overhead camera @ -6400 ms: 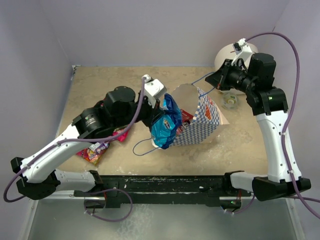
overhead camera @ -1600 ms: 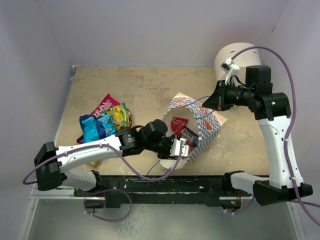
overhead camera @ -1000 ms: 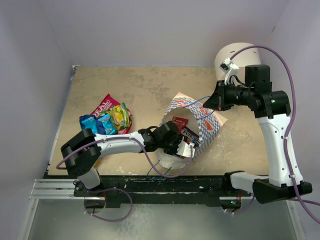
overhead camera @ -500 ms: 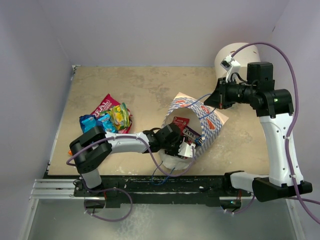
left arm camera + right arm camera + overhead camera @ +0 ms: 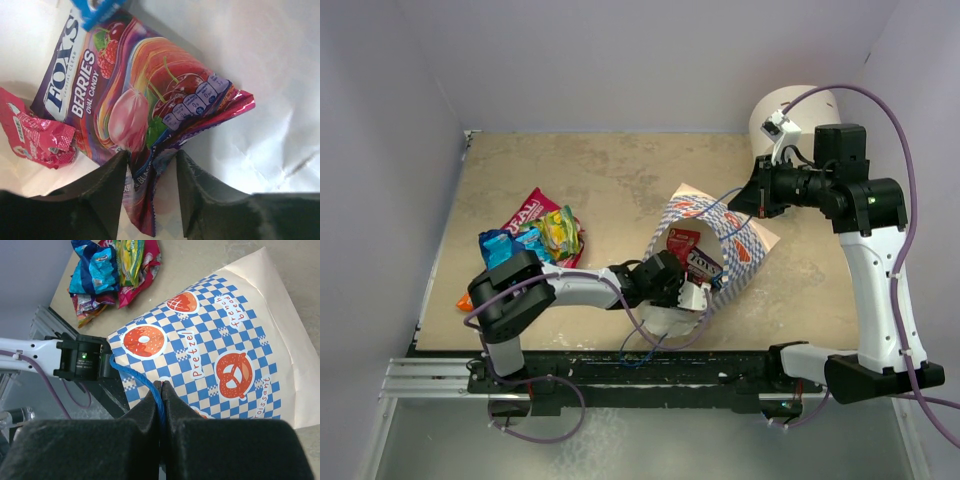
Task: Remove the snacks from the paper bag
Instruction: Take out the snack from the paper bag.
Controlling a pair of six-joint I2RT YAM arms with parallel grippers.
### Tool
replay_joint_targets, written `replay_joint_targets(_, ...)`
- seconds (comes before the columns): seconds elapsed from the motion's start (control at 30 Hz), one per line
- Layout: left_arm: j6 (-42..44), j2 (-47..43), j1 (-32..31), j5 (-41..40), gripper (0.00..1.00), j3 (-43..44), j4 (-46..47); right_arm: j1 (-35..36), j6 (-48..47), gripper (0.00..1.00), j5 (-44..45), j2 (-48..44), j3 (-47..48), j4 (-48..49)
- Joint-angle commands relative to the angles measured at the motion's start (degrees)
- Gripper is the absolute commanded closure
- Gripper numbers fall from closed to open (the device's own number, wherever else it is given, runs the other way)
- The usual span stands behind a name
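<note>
Reaching back into the paper bag [image 5: 738, 238] was the big change here. A few seconds earlier the left arm had carried a blue chip packet out, and that packet now sat in the pile of snacks [image 5: 533, 240] on the table [image 5: 620, 170], well apart from the bag. Since then the left claw [image 5: 150, 165] had pushed deeper through the bag's mouth. Its fingers were spread, straddling the lower corner of a berry candy packet [image 5: 135, 95] but not squeezing it yet. A small red packet [image 5: 37, 140] lay just beside that one, both still inside. The right claw [image 5: 160, 386] stayed pinched on the blue cord handle [image 5: 134, 376], holding the mouth open. So I'd say the job was only partly done, with another grab coming up.
</note>
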Motion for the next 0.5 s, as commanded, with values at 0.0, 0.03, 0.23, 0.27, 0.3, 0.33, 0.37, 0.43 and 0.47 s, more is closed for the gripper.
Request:
replay_joint_targets(0.0, -2.3, 0.8, 0.6, -5.9, 0.61, 0.0, 7.2, 0.0, -0.4, 1.0, 0.2, -0.9, 2.1, 0.3)
replay_joint_targets(0.03, -2.4, 0.5, 0.7, -6.1, 0.67, 0.1, 7.2, 0.0, -0.3, 1.0, 0.2, -0.9, 2.2, 0.5)
replay_joint_targets(0.23, -4.0, -5.0, 0.7, -5.9, 0.86, 0.7, 4.5, 0.0, 0.0, 1.0, 0.5, -1.2, 1.5, 2.4)
replay_joint_targets(0.27, -4.8, -6.5, 0.8, -5.7, 0.88, 0.7, 3.5, 0.0, 0.3, 1.0, 0.8, -1.3, 1.2, 3.0)
replay_joint_targets(0.3, -5.5, -8.1, 0.7, -5.3, 0.9, 1.0, 2.3, 0.0, 0.7, 1.0, 1.2, -1.4, 0.9, 3.8)
replay_joint_targets(0.33, -6.2, -10.2, 0.7, -4.8, 0.91, 1.2, 0.9, 0.0, 1.1, 1.0, 1.7, -1.6, 0.6, 5.0)
replay_joint_targets(0.37, -7.2, -11.5, 0.6, -4.3, 0.94, 1.6, -0.5, 0.0, 2.0, 1.0, 2.5, -1.8, 0.3, 5.6)
replay_joint_targets(0.43, -9.5, -14.8, 0.6, -3.0, 0.99, 2.6, -3.9, 0.0, 3.7, 1.0, 5.0, -2.0, 0.0, 7.3)
replay_joint_targets(0.47, -10.4, -17.3, 0.6, -2.2, 1.0, 3.1, -5.4, 0.0, 4.7, 1.0, 6.5, -2.2, -0.2, 8.2)
